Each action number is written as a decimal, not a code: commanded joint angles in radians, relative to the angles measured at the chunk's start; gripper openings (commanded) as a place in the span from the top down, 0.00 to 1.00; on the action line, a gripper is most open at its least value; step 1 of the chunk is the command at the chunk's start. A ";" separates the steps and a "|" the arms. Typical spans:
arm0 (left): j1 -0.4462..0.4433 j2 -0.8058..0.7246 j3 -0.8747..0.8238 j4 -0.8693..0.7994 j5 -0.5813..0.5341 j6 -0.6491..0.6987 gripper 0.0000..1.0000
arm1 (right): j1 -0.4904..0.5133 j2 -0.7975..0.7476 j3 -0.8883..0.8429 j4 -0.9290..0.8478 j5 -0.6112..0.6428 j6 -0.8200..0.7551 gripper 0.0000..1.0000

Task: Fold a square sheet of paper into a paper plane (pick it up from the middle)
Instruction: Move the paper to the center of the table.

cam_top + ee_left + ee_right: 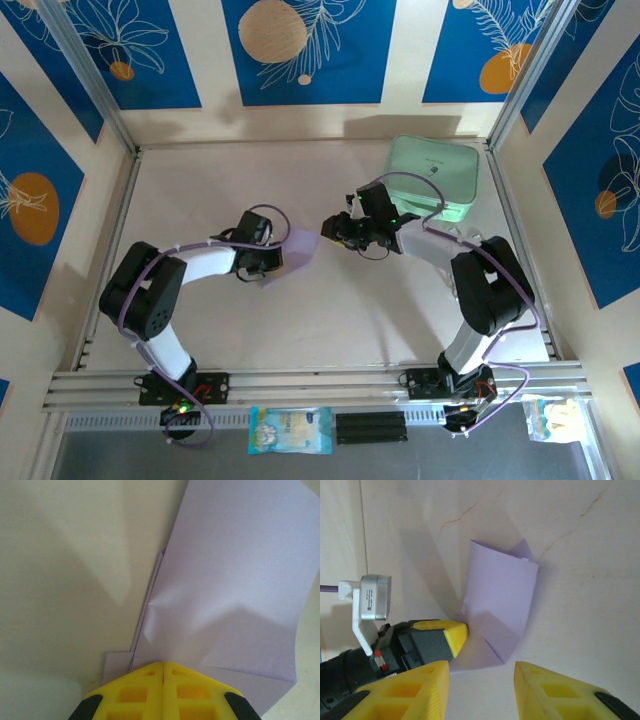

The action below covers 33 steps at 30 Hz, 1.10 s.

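over the table, elbow-bent left arm pinches the sheet of paper.

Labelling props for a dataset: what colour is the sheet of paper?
Pale lilac-purple; the sheet of paper shows best in the left wrist view.

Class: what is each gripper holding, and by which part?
The left gripper pinches the sheet of paper at its creased near edge, jaws shut. The right gripper is open, holding nothing.
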 commanded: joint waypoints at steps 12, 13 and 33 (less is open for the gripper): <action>-0.107 -0.003 -0.020 0.007 0.089 0.088 0.99 | 0.059 0.197 0.110 -0.013 -0.053 0.032 0.81; -0.107 -0.006 -0.023 0.005 0.080 0.082 0.98 | 0.062 0.214 0.118 -0.009 -0.060 0.030 0.81; -0.116 -0.141 -0.079 0.008 0.057 -0.050 0.87 | 0.100 0.433 0.316 -0.254 0.122 0.056 0.86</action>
